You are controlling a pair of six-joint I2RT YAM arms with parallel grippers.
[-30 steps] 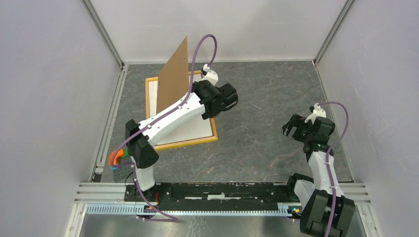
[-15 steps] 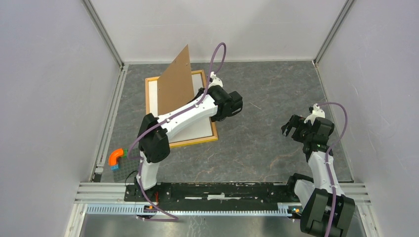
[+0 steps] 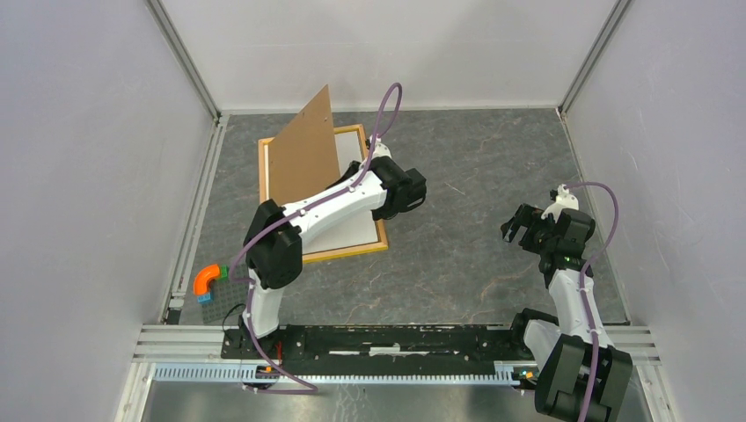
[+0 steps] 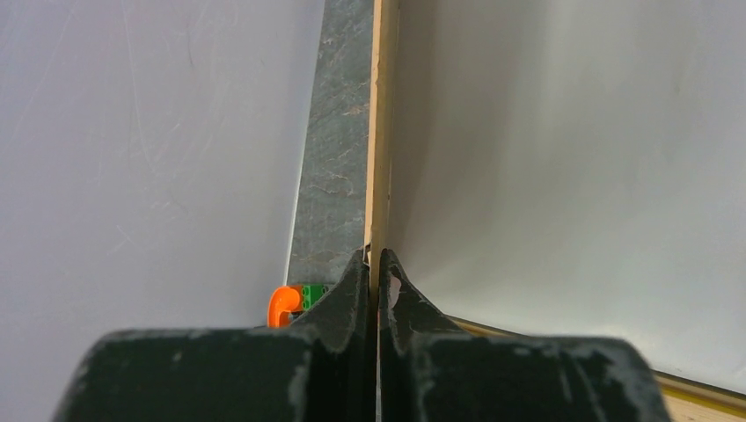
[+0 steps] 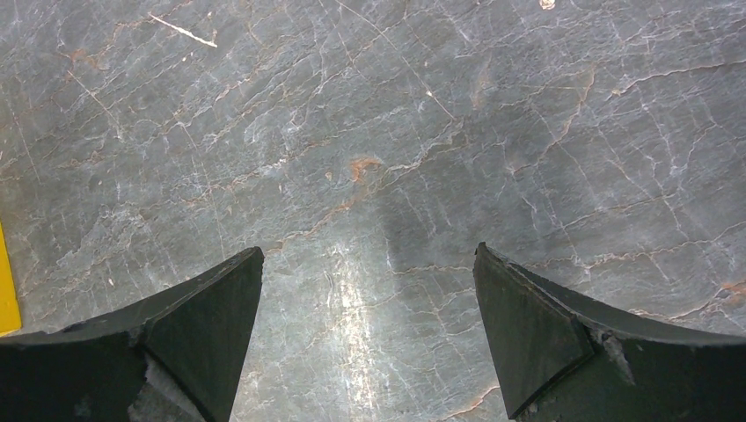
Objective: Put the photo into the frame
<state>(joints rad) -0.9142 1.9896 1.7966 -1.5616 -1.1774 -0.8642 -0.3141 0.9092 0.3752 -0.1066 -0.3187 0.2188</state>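
The orange-yellow frame (image 3: pixel 380 230) lies flat at the table's left back. A white sheet (image 3: pixel 352 224) fills it, seemingly the photo with its plain back up; no print shows. My left gripper (image 3: pixel 356 180) is shut on the right edge of the brown fibreboard backing panel (image 3: pixel 303 154), holding it tilted up over the frame. In the left wrist view the fingertips (image 4: pixel 374 257) pinch the panel's thin edge (image 4: pixel 380 132), and the frame's rim (image 4: pixel 695 391) shows at lower right. My right gripper (image 3: pixel 521 224) is open and empty above bare table, also seen in the right wrist view (image 5: pixel 369 255).
An orange and green toy block (image 3: pixel 208 280) sits by the left wall, also in the left wrist view (image 4: pixel 290 303). White enclosure walls stand on three sides. A yellow sliver (image 5: pixel 4 281) shows at the right wrist view's left edge.
The left arm's elbow has swung to the right, and the backing panel has leaned lower and further left over the frame. The right arm has not moved.
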